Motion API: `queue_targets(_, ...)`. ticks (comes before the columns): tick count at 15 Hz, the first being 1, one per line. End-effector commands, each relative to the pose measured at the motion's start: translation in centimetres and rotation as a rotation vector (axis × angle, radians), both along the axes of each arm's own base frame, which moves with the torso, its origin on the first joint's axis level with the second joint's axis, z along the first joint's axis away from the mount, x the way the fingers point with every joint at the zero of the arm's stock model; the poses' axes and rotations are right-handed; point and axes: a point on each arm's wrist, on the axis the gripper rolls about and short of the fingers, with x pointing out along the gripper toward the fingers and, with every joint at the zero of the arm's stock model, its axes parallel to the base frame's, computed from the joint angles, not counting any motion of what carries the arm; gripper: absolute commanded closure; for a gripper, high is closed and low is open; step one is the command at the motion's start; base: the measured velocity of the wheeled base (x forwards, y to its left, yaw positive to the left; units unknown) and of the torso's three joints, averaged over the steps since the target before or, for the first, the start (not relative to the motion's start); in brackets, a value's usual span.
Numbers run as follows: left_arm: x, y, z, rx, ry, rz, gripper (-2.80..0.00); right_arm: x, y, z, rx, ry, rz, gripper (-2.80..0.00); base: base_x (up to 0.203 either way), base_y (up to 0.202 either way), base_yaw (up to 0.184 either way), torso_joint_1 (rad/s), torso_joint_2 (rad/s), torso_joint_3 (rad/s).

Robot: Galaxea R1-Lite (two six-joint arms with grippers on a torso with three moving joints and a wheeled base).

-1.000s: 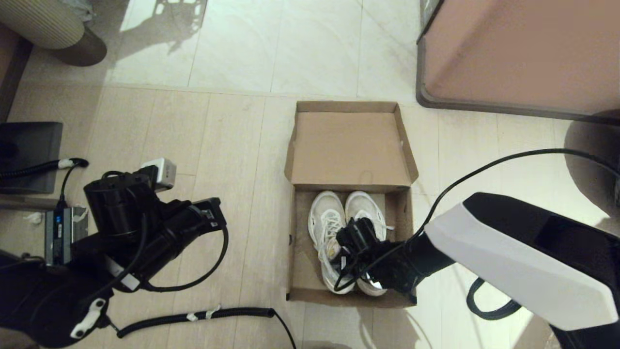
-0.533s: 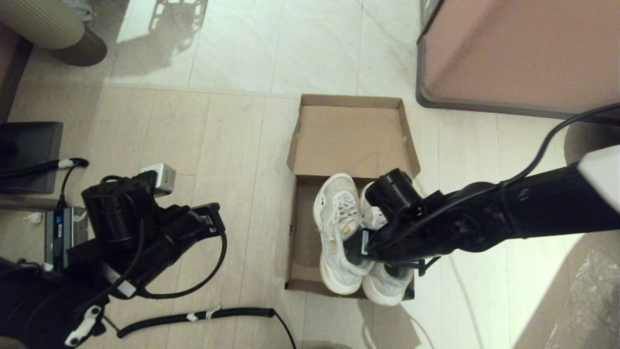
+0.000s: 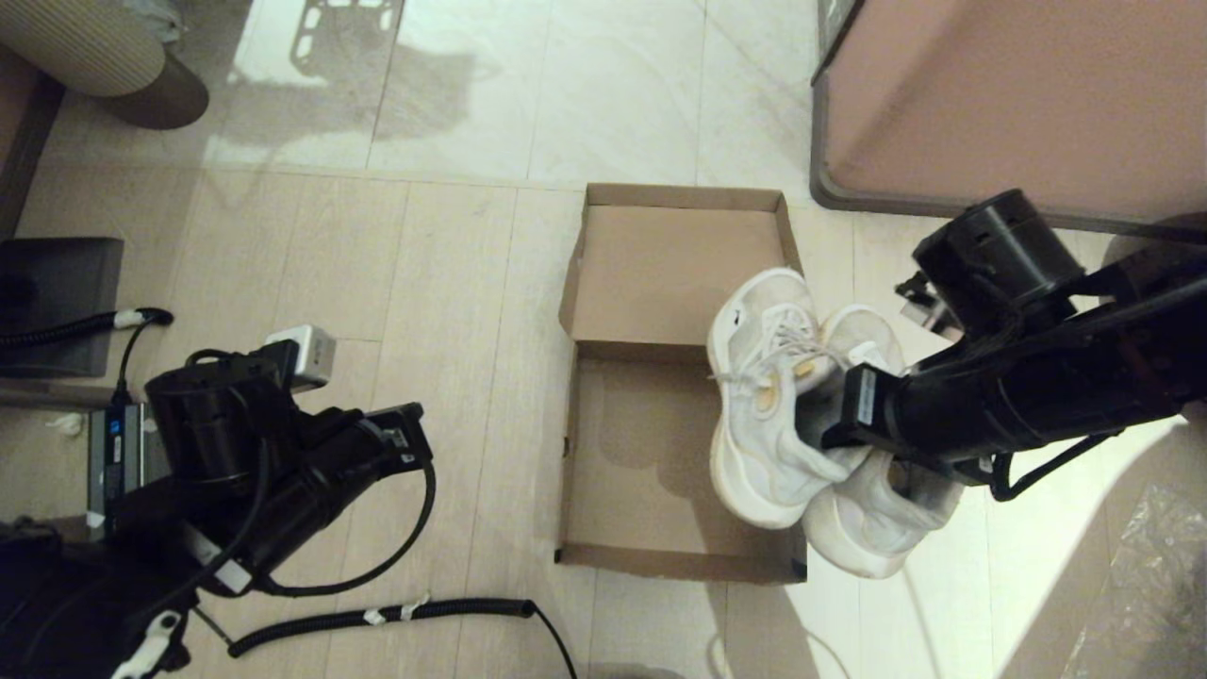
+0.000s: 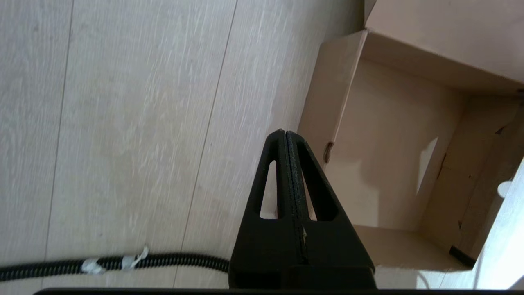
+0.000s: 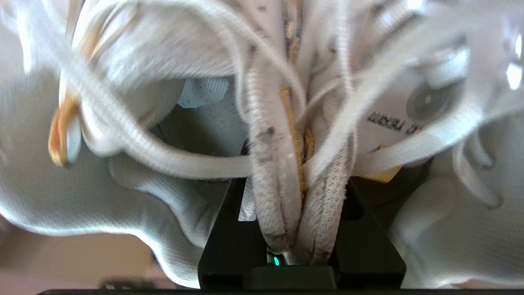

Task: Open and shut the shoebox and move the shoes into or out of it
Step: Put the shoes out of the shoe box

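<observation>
Gripping both shoes (image 3: 801, 415) above pale plank floor (image 3: 443, 283), the right tool (image 5: 301, 229) hangs beside the shoebox (image 3: 641, 471).

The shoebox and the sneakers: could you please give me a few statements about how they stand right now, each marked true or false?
1. The shoebox lies with its lid folded back. True.
2. One sneaker still lies on the box floor. False: both shoes hang together from the right gripper, over the box's right wall.
3. The right gripper pinches the inner collars of the two shoes together. True.
4. The left gripper is open and gripping the box wall. False: it is shut, holds nothing, and hovers over the floor beside the box.
5. The box holds crumpled paper. False: the visible part of its inside is bare cardboard.
</observation>
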Motion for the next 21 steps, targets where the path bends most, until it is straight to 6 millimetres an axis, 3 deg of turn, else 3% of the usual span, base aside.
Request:
queue_targets(1,-0.5,0.1,0.0,-0.002,0.001,-0.001,0.00,0.1,-3.4,2.1,0.009,-0.076,-0.091,0.00,0.000,0.000,0.000,0.000,0.00,0.000)
queue_targets(3,-1.0,0.1,-0.3,0.003,0.013,-0.007,0.00,0.7,-5.7,2.8,-0.004,-0.108,-0.164,0.00,0.000,0.000,0.000,0.000,0.00,0.000)
queue_targets(6,-1.4,0.3,-0.7,0.007,0.026,-0.005,0.00,1.9,-10.3,2.3,-0.083,-0.105,-0.276,0.00,0.000,0.000,0.000,0.000,0.00,0.000)
queue_targets(10,-1.6,0.5,-0.7,0.002,0.030,0.004,0.00,6.2,-14.7,-1.9,-0.144,-0.053,-0.387,0.00,0.000,0.000,0.000,0.000,0.00,0.000)
queue_targets(12,-1.6,0.6,-0.7,0.001,0.029,0.004,0.00,8.6,-16.0,-5.6,-0.168,-0.051,-0.401,0.00,0.000,0.000,0.000,0.000,0.00,0.000)
queue_targets(16,-1.7,0.7,-0.9,0.005,0.036,0.009,0.00,13.8,-18.3,-16.1,-0.239,-0.068,-0.378,0.00,0.000,0.000,0.000,0.000,0.00,0.000)
queue_targets(18,-1.6,0.8,-0.9,0.001,0.037,0.020,0.00,15.3,-19.0,-20.4,-0.264,-0.090,-0.369,0.00,0.000,0.000,0.000,0.000,0.00,0.000)
queue_targets(19,-1.6,0.8,-0.9,-0.013,0.037,0.032,0.00,15.7,-19.2,-21.6,-0.276,-0.100,-0.363,-2.80,0.000,0.000,0.000,0.000,0.00,0.000)
queue_targets(21,-1.4,0.7,-0.9,-0.013,0.040,0.032,0.00,16.1,-19.4,-21.2,-0.284,-0.132,-0.362,-2.80,0.000,0.000,0.000,0.000,0.00,0.000)
